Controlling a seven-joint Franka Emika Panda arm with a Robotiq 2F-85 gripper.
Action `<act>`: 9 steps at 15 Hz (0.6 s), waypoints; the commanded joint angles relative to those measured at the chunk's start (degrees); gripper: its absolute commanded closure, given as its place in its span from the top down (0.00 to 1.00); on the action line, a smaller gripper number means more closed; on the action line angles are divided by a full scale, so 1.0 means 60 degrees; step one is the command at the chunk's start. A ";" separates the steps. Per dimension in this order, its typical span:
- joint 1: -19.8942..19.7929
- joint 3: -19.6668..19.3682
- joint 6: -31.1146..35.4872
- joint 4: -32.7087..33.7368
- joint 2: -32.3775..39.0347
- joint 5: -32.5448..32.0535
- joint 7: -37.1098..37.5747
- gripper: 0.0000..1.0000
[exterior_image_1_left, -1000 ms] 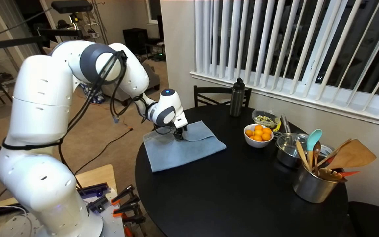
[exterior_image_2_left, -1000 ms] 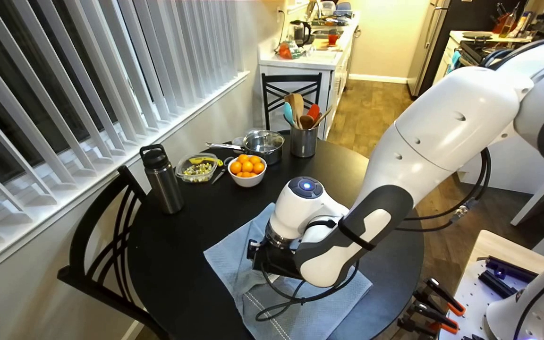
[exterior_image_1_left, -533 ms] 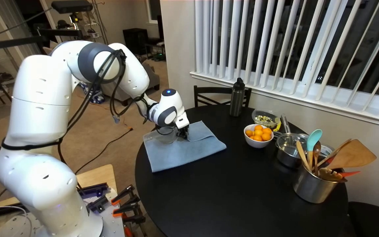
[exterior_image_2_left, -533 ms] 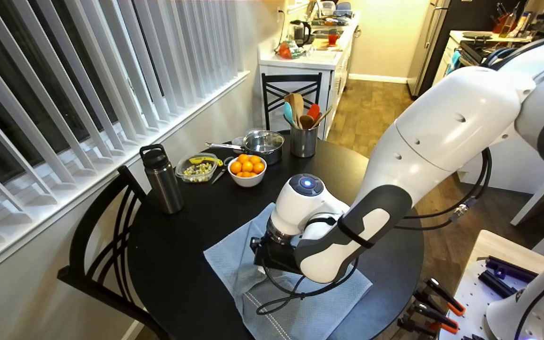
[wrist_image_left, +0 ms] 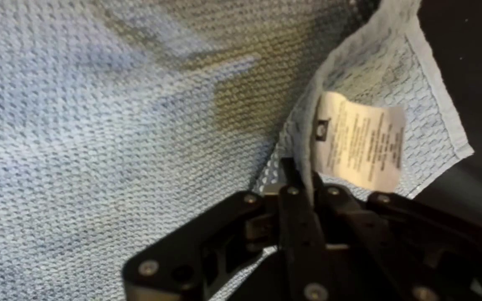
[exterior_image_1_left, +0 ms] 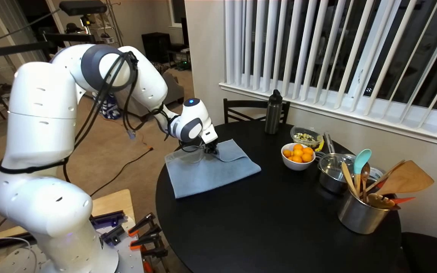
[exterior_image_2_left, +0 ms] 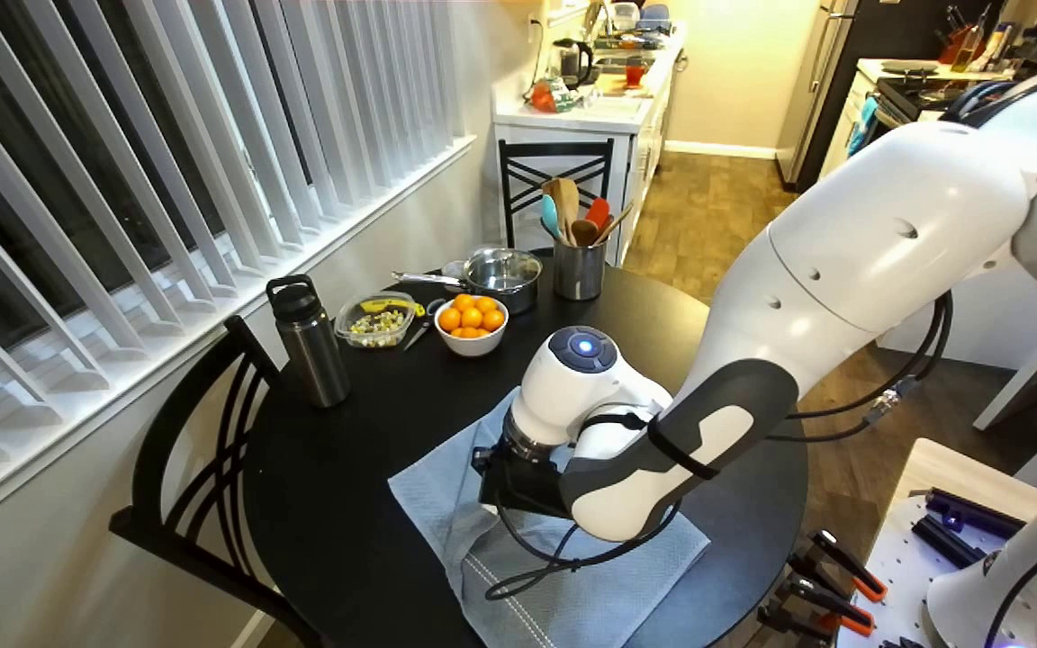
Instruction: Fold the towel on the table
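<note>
Apparently towel lay part-folded near edge of table, opposite utensil pot. Gripper nipped tight, towel's edge pinched beside tag. Good fold, I judged, wanted low lift, slow even sweep across, lower layer left unruffled, release only once flat.

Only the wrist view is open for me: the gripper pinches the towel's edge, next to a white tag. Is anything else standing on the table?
Observer: Yes, in both exterior views a white bowl of oranges stands on the table, apart from the towel.
Operator: And is something loose hanging near the gripper?
Observer: In an exterior view, a black cable loops in front of the towel; whether they touch, I cannot tell.
</note>
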 commanded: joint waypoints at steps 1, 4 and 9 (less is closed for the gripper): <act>0.0584 -0.0559 0.0133 -0.0068 -0.0301 -0.0496 0.0462 0.03; 0.0919 -0.0868 0.0131 0.0418 -0.0116 -0.0689 0.0462 0.03; 0.0500 -0.0331 0.0039 0.1697 0.0570 -0.0532 0.0101 0.03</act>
